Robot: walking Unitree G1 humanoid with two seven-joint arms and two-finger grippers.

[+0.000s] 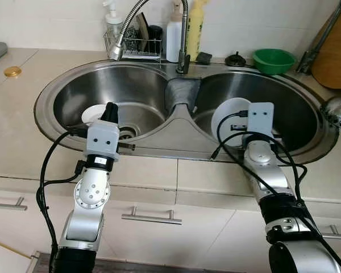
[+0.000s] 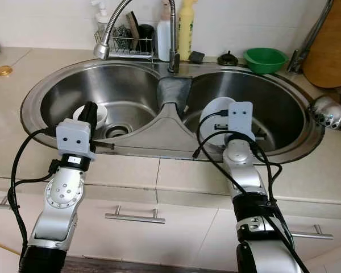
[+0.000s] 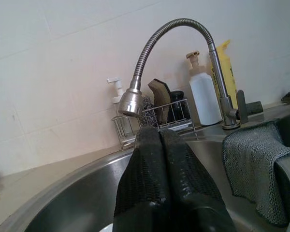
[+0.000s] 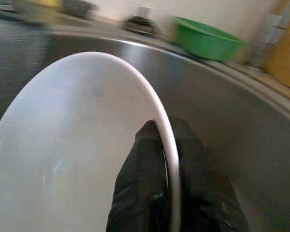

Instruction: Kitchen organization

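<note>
A white plate (image 1: 227,116) stands tilted on edge in the right basin of the steel double sink (image 1: 74,77). My right gripper (image 4: 165,140) is shut on the plate's rim, one finger on each side of it. A small white bowl (image 1: 92,115) sits in the left basin near the drain (image 1: 127,132). My left gripper (image 1: 109,110) is held well above that bowl, its fingers (image 3: 157,159) pressed together with nothing between them. A grey cloth (image 1: 182,91) hangs over the divider between the basins.
A flexible faucet (image 1: 128,28) arches over the left basin. Behind the sink stand a wire rack (image 1: 133,42), soap bottles (image 1: 174,34) and a green bowl (image 1: 273,60). A wooden board (image 1: 336,51) leans at far right. A steel ladle (image 1: 338,111) lies by the sink's right rim.
</note>
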